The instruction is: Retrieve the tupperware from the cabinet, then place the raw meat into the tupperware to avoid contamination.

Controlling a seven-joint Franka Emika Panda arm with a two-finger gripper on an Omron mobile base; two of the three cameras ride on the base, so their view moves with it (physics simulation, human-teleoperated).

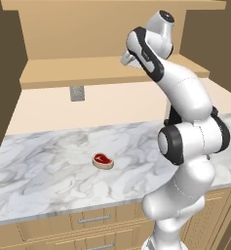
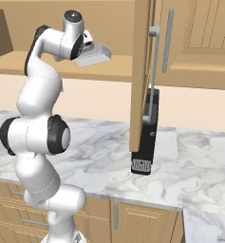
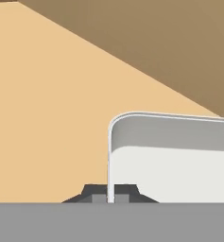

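Tupperware (image 2: 94, 56) is held up in the air by the gripper (image 3: 110, 197), in front of the open cabinet (image 2: 180, 42) and above its wooden shelf (image 1: 87, 71). In the hand view the two dark fingertips (image 3: 97, 194) are pressed together on the thin wall of the container, one on each side of the rim, near its rounded corner; the pale grey inside of the box spreads toward 3 o'clock from the fingers. In the right base view the container hangs at about 3 o'clock from the hand, slightly tilted, well above the marble counter (image 2: 194, 175). Raw meat (image 1: 103, 160) lies flat on this counter in the left base view, at about 9 o'clock from the arm's lower joint, apart from the container and from the arm. One cabinet door (image 2: 141, 71) stands open, seen edge-on, with its long grey handle (image 2: 154, 61). A black coffee machine (image 2: 146, 137) stands on the counter just behind this door. A small grey outlet (image 1: 77, 93) is on the wall under the shelf.
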